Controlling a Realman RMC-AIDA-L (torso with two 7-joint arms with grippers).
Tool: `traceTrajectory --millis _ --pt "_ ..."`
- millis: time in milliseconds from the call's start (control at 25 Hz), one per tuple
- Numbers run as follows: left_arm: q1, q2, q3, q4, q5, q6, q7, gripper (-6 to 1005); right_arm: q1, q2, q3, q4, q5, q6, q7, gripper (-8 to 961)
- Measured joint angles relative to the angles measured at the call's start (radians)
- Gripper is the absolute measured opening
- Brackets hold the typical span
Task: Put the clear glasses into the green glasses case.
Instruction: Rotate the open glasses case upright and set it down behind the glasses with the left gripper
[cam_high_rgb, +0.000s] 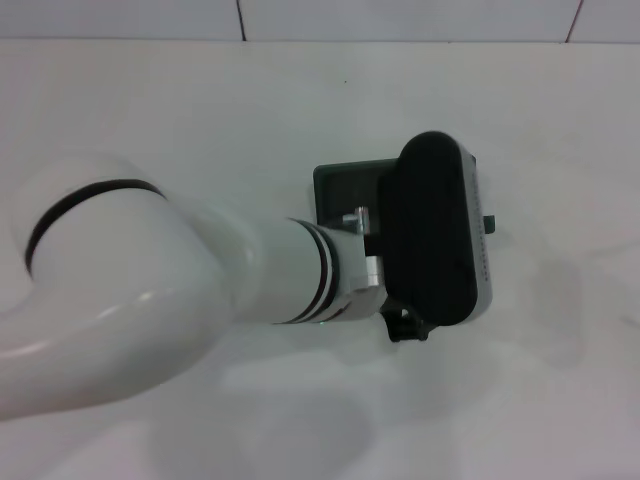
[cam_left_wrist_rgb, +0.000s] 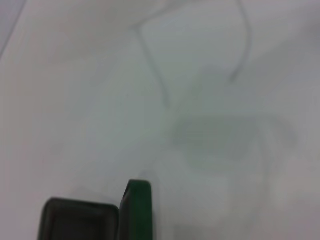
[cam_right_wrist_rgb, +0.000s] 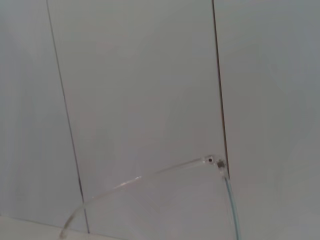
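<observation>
The left arm reaches across the white table (cam_high_rgb: 150, 110) from the near left, and its black wrist housing sits right over the dark green flat rectangular glasses case (cam_high_rgb: 345, 185). Only the case's far-left corner and a small dark tab on its right side show in the head view. My read: the left gripper (cam_high_rgb: 405, 325) is there to pin or steady the case so the glasses can be put in. Only a small black nub of it shows at the near end of the housing; whether its pincer is apart or together, cannot tell.

The left wrist view catches a green edge (cam_left_wrist_rgb: 137, 207) standing upright next to a dark rounded box shape, so the case is probably open with the lid up, but it's cut off and soft, so not certain. Faint curved lines on the table there can't be made out.

The clear colourless plastic glasses (cam_right_wrist_rgb: 150, 175) appear only in the right wrist view: one thin temple arm, a hinge and a bit of lens edge against the pale panelled wall, apparently lifted up. Probably the right gripper is carrying them; no fingers are visible, but it is closed on something. The right arm is absent from the head view, and the glasses' position relative to the case is unknown.
</observation>
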Motion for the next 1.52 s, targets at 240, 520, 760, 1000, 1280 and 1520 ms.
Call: traceTrajectory --millis 240,520,760,1000,1280,1520 --pt "0.061 -0.001 -0.01 0.132 0.129 -0.002 -0.012 384 -0.005 0.0 -0.002 0.009 0.0 -0.005 -0.001 73" --pt "0.076 -0.001 -0.036 0.113 0.17 -0.132 -0.014 384 -0.012 0.004 -0.001 0.012 0.0 -0.025 -0.003 73" --pt "0.088 -0.001 -0.041 0.037 0.173 -0.247 -0.014 385 -0.016 0.006 -0.001 0.014 -0.018 -0.031 -0.003 73" --pt "0.086 -0.004 -0.033 -0.03 0.17 -0.275 -0.014 384 -0.009 0.003 -0.001 0.028 -0.035 -0.033 -0.003 72" --pt "0.09 -0.003 -0.007 -0.052 0.17 -0.301 -0.027 385 -0.014 0.002 -0.002 0.049 -0.037 -0.034 -0.009 72" --pt "0.092 -0.002 -0.003 -0.053 0.17 -0.3 -0.027 384 -0.018 -0.003 0.003 0.049 -0.038 -0.03 -0.016 72"
